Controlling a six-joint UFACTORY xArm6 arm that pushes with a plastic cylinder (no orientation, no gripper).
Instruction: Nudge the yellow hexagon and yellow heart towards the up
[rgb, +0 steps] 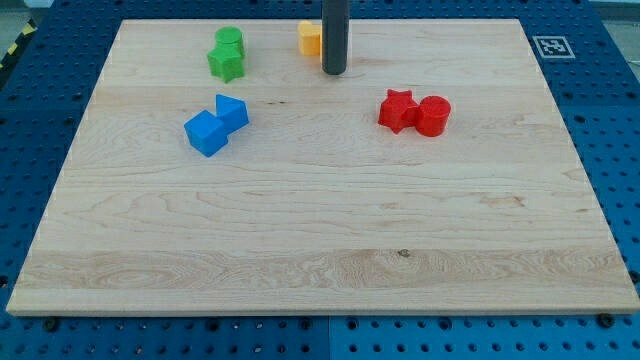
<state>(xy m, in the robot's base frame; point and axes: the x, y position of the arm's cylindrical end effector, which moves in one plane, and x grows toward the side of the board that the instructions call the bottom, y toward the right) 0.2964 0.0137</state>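
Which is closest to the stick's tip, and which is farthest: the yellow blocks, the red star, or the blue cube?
From my tip:
1. Yellow blocks, just to the view's left, one partly hidden behind the rod.
2. Red star, toward the view's right and lower.
3. Blue cube, far toward the view's left and lower.

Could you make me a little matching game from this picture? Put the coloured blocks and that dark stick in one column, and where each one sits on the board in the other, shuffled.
Things:
1. green blocks
2. blue blocks
3. red blocks
4. my tip

Places:
A. right of the middle, a star touching a cylinder
B. near the view's top edge, just right of a yellow block
C. upper left, close to the view's top
D. left side, below the green pair

Pairs: 1-C, 2-D, 3-A, 4-B

All of them rest on the wooden board. Two yellow blocks show; the rod partly hides one.
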